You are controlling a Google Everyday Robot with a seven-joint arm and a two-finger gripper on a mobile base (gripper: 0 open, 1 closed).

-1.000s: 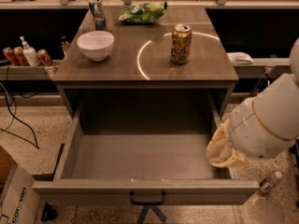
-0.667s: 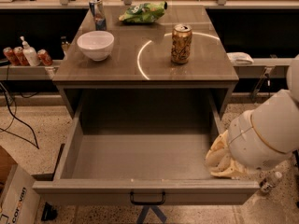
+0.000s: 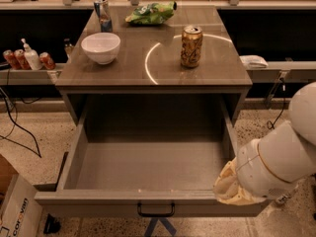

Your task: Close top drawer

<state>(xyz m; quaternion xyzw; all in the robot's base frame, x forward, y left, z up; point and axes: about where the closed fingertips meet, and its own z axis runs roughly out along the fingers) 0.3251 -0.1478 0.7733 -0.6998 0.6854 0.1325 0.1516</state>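
The arm (image 3: pixel 281 157) enters from the right edge as fat, rounded white segments, bent down and leftward toward the front right corner of the top drawer (image 3: pixel 123 197). Its end, the gripper (image 3: pixel 228 187), is wrapped in a crinkled tan cover and sits right at that corner, against the drawer's side wall and front rim. I cannot tell whether it is open or closed.

The top drawer is pulled far out from under the desk (image 3: pixel 217 63). It is a wide, deep box with a plain matte grey inside and nothing in it. A small dark bar handle (image 3: pixel 156 210) sits at the middle of its flat front.

The desk top is smooth grey-brown wood grain with a bright curved reflection. On it stand a glossy white bowl (image 3: pixel 100 47) at the left, a gold can (image 3: pixel 191 46) at the right, a silvery can (image 3: pixel 101 14) at the back left and a crumpled green bag (image 3: pixel 151 13) at the back.

Red cans (image 3: pixel 15 59) and a pump bottle (image 3: pixel 30 57) rest on a ledge to the left. A cardboard box (image 3: pixel 15 206) stands on the speckled floor just beside the drawer's left front corner.
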